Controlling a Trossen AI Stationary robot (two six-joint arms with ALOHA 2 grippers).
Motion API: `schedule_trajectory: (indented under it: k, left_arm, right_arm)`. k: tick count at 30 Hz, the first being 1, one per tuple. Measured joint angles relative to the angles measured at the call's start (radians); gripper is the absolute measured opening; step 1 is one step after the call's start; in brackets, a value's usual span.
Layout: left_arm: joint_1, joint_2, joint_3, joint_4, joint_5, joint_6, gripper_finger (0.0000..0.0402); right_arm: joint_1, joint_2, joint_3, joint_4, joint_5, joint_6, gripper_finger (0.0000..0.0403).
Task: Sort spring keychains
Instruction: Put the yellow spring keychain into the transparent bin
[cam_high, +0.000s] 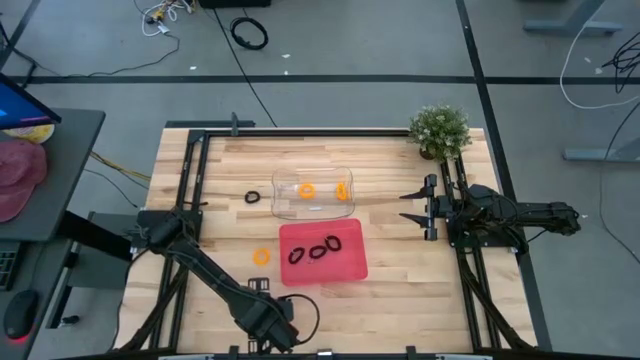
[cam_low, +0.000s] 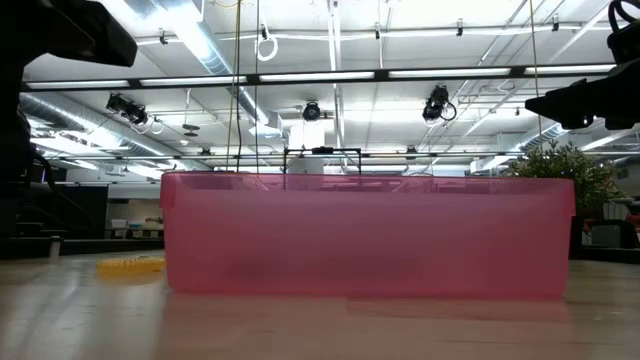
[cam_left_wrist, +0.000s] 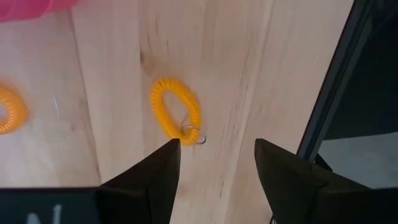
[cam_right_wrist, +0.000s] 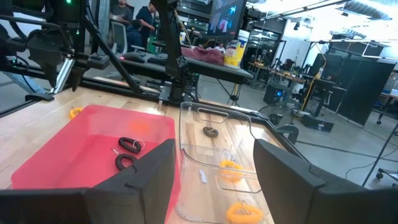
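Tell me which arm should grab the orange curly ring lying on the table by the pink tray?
Probably the left. The orange keychain lies on the left arm's side of the pink tray, and the left gripper is open near it. The right gripper waits on the tray's far side.

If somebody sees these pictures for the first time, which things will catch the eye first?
Probably the pink tray at the table's middle, holding three black spring keychains. Just behind it stands a clear tray with two orange keychains. A small green plant sits at the far right corner.
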Motion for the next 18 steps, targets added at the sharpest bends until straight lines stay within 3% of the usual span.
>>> schedule_trajectory:
  k: [18]
  left_arm:
    - [-0.011,0.000,0.000,0.001,-0.039,0.001,0.0211]
  right_arm:
    - [0.000,0.000,0.000,0.000,0.000,0.000,0.0222]
